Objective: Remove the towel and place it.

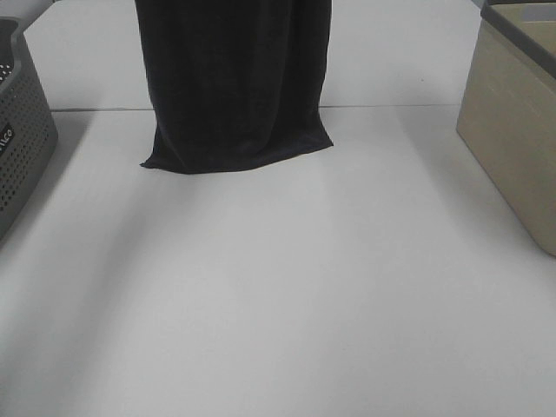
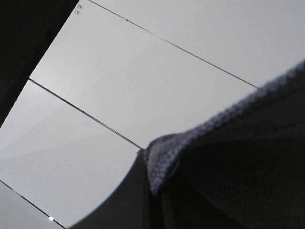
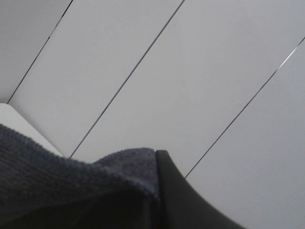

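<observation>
The towel (image 1: 234,78) is a dark charcoal cloth hanging upright at the back middle of the exterior view. Its top runs out of the frame, and its lower hem hangs loose over the white table (image 1: 278,304). Neither gripper shows in the exterior view. In the left wrist view, the towel's hemmed edge (image 2: 164,155) is pinched at my left gripper (image 2: 151,168), and cloth fills the lower right. In the right wrist view, the towel (image 3: 71,183) is folded against a dark finger (image 3: 183,198) of my right gripper (image 3: 155,164). Both grippers hold the towel up by its top.
A grey perforated basket (image 1: 22,130) stands at the table's left edge. A beige bin (image 1: 517,130) stands at the right edge. A thin seam (image 1: 408,106) crosses the table behind the towel's hem. The wrist views look up at white panelled surfaces.
</observation>
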Controlling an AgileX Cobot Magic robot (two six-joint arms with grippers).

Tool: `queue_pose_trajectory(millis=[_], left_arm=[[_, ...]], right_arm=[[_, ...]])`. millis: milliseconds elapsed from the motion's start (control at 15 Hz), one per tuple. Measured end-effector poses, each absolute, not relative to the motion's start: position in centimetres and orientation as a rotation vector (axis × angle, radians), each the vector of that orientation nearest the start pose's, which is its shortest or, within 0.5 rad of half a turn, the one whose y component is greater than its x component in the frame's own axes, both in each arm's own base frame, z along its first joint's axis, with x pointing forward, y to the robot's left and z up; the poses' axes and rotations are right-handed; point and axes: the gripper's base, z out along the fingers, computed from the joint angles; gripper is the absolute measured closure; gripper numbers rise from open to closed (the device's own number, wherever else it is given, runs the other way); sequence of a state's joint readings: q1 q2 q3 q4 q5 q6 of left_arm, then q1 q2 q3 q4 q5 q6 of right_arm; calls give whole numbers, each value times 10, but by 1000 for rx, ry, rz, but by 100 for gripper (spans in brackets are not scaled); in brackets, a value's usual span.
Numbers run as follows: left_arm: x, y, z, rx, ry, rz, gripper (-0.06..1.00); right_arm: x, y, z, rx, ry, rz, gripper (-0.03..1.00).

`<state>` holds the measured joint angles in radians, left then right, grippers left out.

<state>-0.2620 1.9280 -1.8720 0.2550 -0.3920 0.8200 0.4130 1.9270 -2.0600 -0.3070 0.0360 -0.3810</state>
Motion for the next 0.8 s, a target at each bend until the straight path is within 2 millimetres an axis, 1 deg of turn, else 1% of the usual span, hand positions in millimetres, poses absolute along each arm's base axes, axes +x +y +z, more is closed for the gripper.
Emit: queue_pose_trajectory(millis=[67,200,333,467,600,667,800], left_arm=[[453,-129,439,783,881,642,94],[468,-130,439,751,860,646,94],[483,-134,441,722,824,653,94],[490,-136,448,690,781,664,94],[496,-136,468,634,724,686,94],[496,-136,471,625,729,680,94],[497,-135,471,622,745,669,94]], right_arm=[[428,185,465,-712,1180,-234,95],[439,183,464,-680,1141,-228,95],[449,180,467,-639,1109,-219,95],[451,175,473,-600,1075,-202,95],[451,169,479,-571,1030,-197,95],[452,170,478,-571,1031,-197,95],[452,170,478,-571,1032,-196,95]])
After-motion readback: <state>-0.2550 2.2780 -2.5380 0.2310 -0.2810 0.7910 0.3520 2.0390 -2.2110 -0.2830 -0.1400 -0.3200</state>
